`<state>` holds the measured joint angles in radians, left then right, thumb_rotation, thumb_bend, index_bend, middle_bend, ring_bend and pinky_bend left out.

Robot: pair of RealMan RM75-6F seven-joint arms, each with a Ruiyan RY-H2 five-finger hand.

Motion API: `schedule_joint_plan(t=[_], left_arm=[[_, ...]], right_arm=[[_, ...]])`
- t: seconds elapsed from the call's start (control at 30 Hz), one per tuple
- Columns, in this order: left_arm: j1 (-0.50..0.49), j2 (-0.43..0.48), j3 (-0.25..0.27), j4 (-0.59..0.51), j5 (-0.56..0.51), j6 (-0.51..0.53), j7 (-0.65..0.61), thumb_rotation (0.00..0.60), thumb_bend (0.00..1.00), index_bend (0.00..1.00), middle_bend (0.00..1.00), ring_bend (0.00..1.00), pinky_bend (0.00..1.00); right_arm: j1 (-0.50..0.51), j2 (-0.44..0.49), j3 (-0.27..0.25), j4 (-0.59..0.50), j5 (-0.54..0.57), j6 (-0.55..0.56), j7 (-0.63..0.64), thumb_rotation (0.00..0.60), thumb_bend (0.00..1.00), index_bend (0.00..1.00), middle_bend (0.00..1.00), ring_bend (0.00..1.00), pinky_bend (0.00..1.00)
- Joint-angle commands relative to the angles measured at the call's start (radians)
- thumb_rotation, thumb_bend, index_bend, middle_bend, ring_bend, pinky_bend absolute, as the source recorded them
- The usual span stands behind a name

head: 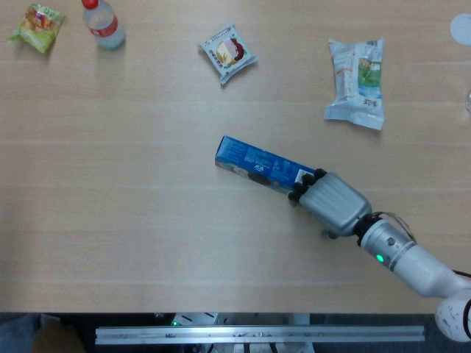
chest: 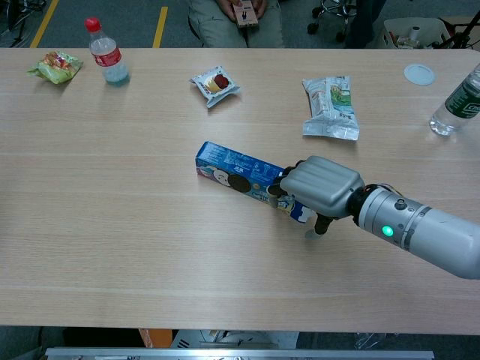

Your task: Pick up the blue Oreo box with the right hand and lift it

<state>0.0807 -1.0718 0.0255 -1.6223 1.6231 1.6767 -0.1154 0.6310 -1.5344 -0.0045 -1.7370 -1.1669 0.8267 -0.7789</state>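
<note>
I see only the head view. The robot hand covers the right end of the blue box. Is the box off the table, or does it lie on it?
Observer: It lies on it. The chest view shows the blue box with its long lower edge flat on the table.
Operator: Where is the thumb side of the hand?
Observer: On the near side of the box. Below the right robot hand, one fingertip points down toward the table.
Operator: Does anything stand at the right that I cannot see well?
Observer: Yes, a clear bottle with a green label stands near the right edge, well apart from the hand.
</note>
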Motion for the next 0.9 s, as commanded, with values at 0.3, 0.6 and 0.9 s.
schedule_joint_plan(t=[0.3,0.6,0.9], left_arm=[[0.004,-0.004,-0.001,0.016,-0.008,0.000,-0.014,0.600,0.26,0.12,0.12,0.10,0.07],[0.007,-0.001,-0.005,0.023,-0.014,0.004,-0.027,0.600,0.26,0.12,0.12,0.10,0.07],[0.016,0.004,-0.002,0.018,-0.008,0.017,-0.028,0.600,0.26,0.12,0.12,0.10,0.07]], right_arm=[[0.027,0.025,0.048,0.087,0.114,0.070,0.001,0.600,0.07,0.36,0.32,0.26,0.30],[0.053,0.106,0.105,-0.027,0.127,0.077,0.109,0.600,0.07,0.36,0.32,0.26,0.30],[0.174,0.033,0.168,-0.043,0.267,0.100,-0.009,0.600,0.07,0.34,0.31,0.25,0.30]])
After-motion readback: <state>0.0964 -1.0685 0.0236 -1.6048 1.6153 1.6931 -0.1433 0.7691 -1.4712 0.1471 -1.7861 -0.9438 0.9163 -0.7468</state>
